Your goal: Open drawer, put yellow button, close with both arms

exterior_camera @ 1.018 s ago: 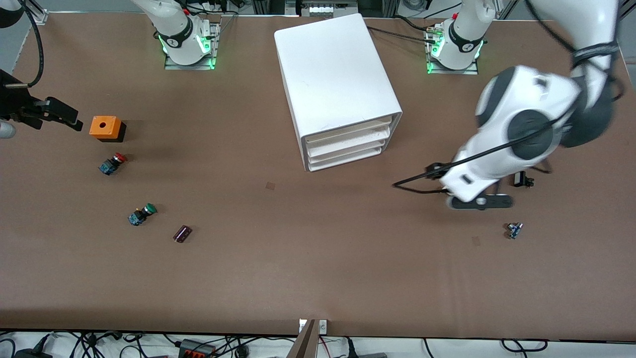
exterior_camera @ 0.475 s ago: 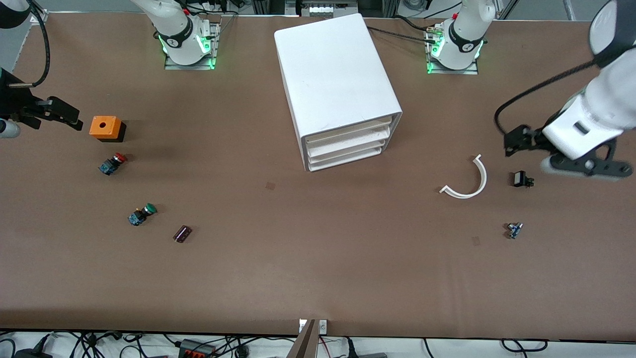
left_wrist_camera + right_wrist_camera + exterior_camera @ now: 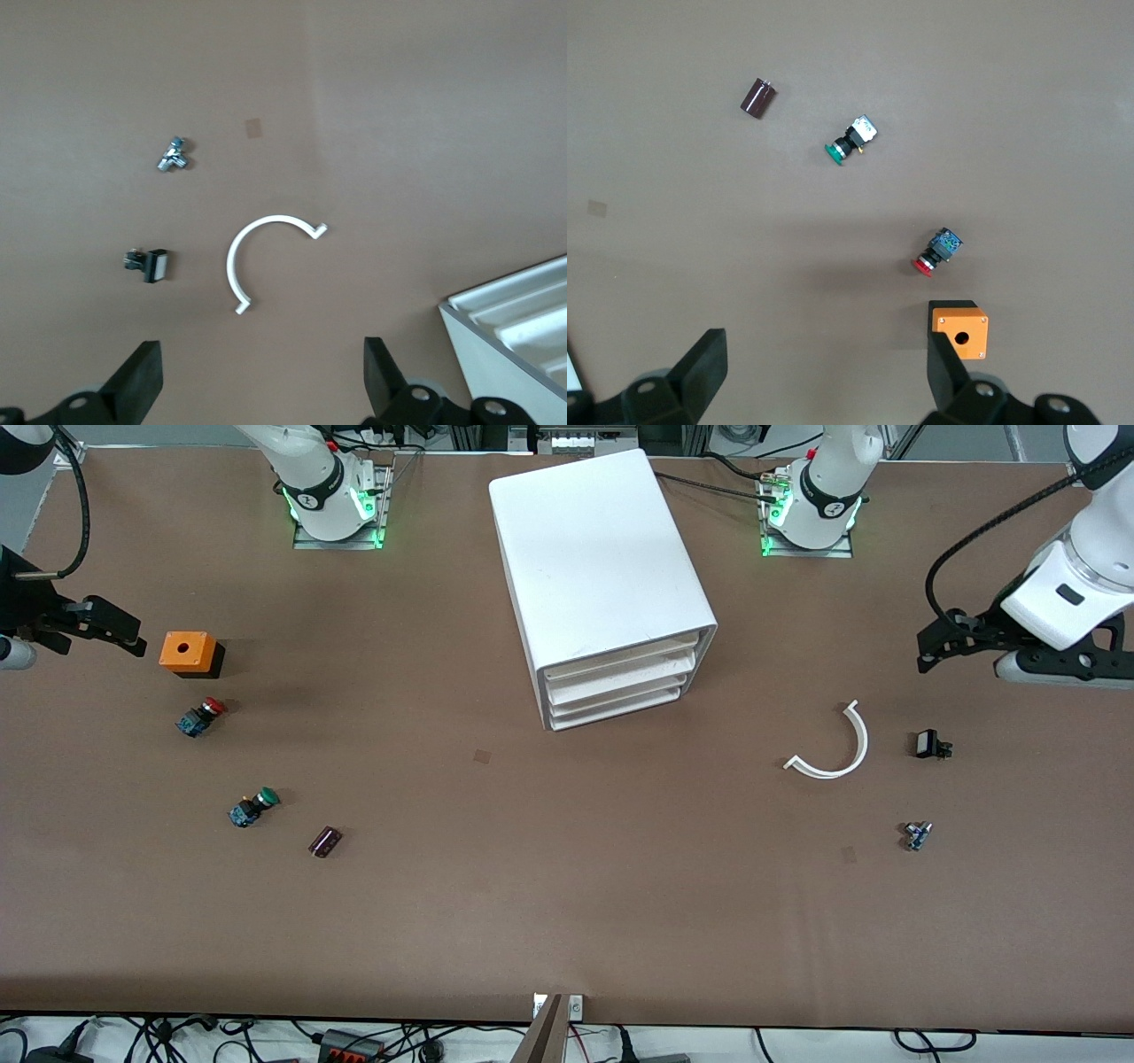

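The white cabinet (image 3: 594, 558) stands at mid table, and its corner shows in the left wrist view (image 3: 523, 319). Its top drawer (image 3: 625, 654) is shut, flush with the two below. The yellow button is not in view. My left gripper (image 3: 1063, 671) hangs open and empty over bare table at the left arm's end; its own view (image 3: 263, 376) shows the jaws wide apart. My right gripper (image 3: 13, 654) hangs open and empty over the right arm's end, beside an orange box (image 3: 186, 653); its own view (image 3: 828, 372) shows the jaws wide apart.
A white curved strip (image 3: 833, 748), a small black part (image 3: 928, 744) and a small metal part (image 3: 916, 834) lie near the left gripper. A red-capped button (image 3: 200, 716), a green-capped button (image 3: 252, 807) and a dark cylinder (image 3: 324, 841) lie toward the right arm's end.
My left arm has swung up and away from over the white curved strip toward its end of the table, uncovering the strip. The right arm has barely moved.
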`<move>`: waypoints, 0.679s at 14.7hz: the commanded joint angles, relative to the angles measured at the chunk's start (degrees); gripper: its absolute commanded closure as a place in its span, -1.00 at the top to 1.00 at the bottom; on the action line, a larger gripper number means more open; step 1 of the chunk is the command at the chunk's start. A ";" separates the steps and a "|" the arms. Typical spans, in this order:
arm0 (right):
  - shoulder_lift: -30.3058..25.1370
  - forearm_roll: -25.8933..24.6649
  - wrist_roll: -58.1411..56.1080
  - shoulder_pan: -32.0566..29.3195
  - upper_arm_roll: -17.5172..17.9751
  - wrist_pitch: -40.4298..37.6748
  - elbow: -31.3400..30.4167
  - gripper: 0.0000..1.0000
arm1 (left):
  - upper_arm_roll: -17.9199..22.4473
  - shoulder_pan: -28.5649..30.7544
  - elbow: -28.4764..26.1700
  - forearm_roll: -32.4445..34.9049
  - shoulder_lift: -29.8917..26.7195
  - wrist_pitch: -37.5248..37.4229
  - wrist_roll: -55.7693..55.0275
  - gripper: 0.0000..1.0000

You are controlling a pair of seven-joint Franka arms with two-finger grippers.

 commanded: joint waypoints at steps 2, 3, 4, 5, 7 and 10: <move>-1.40 -1.01 -0.73 -0.05 0.28 0.14 -1.48 1.00 | 1.42 -1.04 -1.77 -1.37 -1.36 1.07 1.39 1.00; -1.40 -1.01 -0.73 -0.05 0.28 0.14 -1.48 1.00 | 1.15 -1.04 -0.99 -0.93 -1.10 0.99 1.13 1.00; -1.40 -1.01 -0.73 -0.05 0.28 0.23 -1.39 1.00 | 1.15 -1.04 -0.46 -0.76 -0.92 0.81 1.12 1.00; -1.40 -1.01 -0.73 0.03 0.28 0.14 -1.39 1.00 | 1.15 -1.04 -0.45 -0.67 -0.92 0.81 0.95 1.00; -1.40 -1.01 -0.73 0.30 0.28 0.14 -1.30 1.00 | 1.06 -1.04 -0.19 -0.67 -0.92 -0.24 0.77 1.00; -1.31 -1.01 -0.73 0.30 0.28 0.23 -1.30 1.00 | 1.06 -0.95 -0.01 -0.67 -0.83 -0.94 0.86 1.00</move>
